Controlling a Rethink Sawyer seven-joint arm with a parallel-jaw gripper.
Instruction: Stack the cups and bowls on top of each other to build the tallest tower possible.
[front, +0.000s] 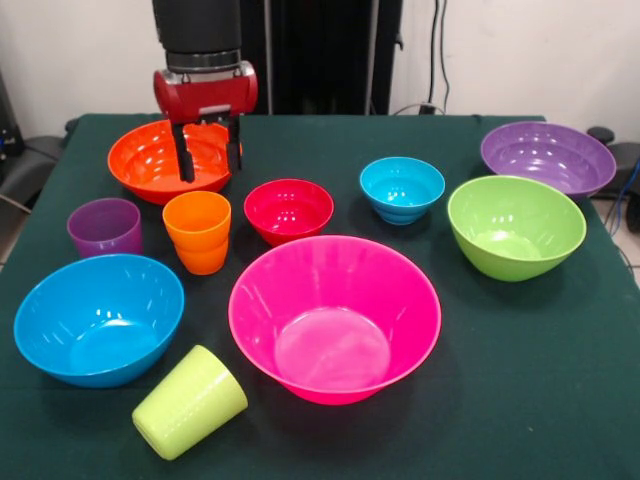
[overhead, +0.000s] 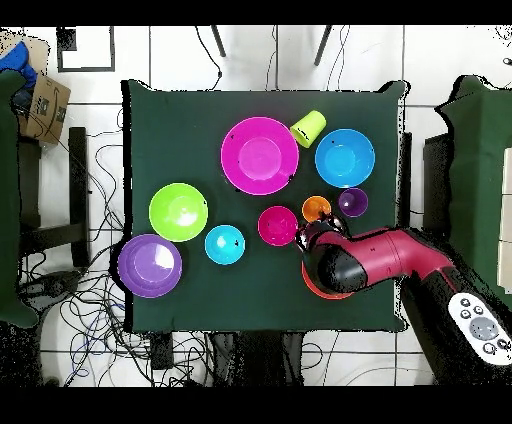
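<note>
Stacking is not looking begun: all 10 pieces are sitting apart on the green table (front: 560, 400). Nearest, the lime cup (front: 190, 402) is lying on its side, between the blue bowl (front: 98, 318) and the pink bowl (front: 335, 318). Behind them, the purple cup (front: 104, 228), orange cup (front: 198, 231), small red bowl (front: 288, 210), light blue bowl (front: 402, 189) and lime bowl (front: 516, 226) are standing upright. Farthest, the purple bowl (front: 548, 158) is resting alone, while the gripper (front: 210, 160) is hanging over the orange bowl (front: 150, 160), fingers parted and holding nothing
</note>
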